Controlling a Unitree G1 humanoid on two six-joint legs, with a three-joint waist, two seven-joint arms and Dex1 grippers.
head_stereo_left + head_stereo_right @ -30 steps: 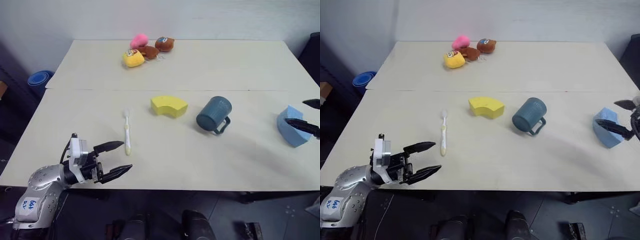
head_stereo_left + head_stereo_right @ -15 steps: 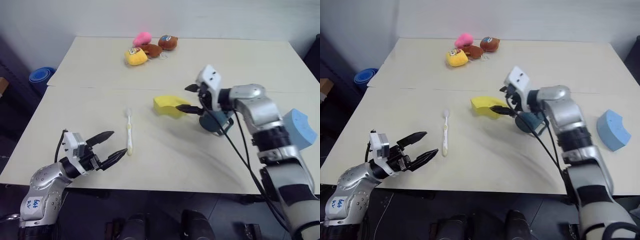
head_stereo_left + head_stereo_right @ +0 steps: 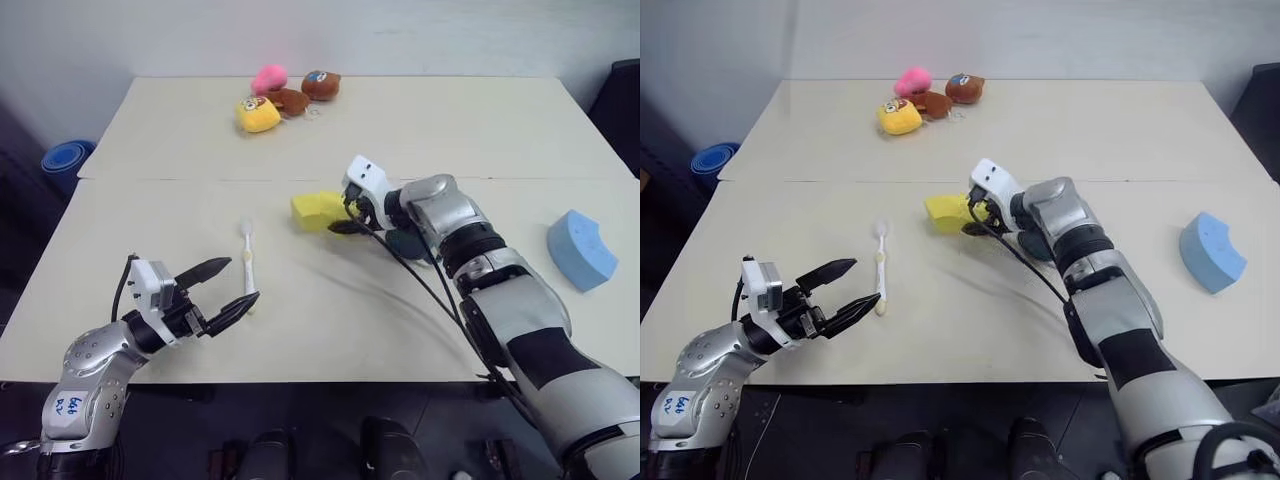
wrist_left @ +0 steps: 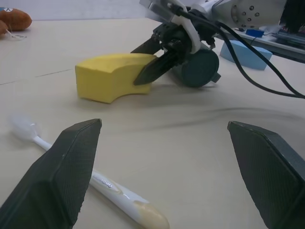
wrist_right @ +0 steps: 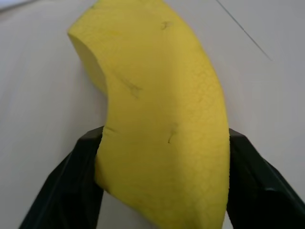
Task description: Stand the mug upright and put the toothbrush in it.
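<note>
The dark teal mug point(image 3: 405, 243) lies on its side mid-table, mostly hidden behind my right wrist; the left wrist view shows its round body point(image 4: 198, 67). To its left the white and pale yellow toothbrush point(image 3: 247, 265) lies flat on the table. My left gripper point(image 3: 240, 282) hovers open just beside the toothbrush's handle end, touching nothing. My right gripper point(image 3: 340, 215) is at the yellow curved foam block point(image 3: 315, 210), left of the mug. In the right wrist view its fingers point(image 5: 81, 191) press both sides of the yellow block point(image 5: 162, 109).
Several small plush toys point(image 3: 285, 98) sit at the table's far side. A light blue curved foam block point(image 3: 580, 250) lies near the right edge. A rolled-up blue mat rests on the floor to the left. A seam crosses the table point(image 3: 150, 220).
My right arm swung in from the right edge, past the mug, and its fingers closed around the yellow block. The left gripper barely moved. The camera shifted.
</note>
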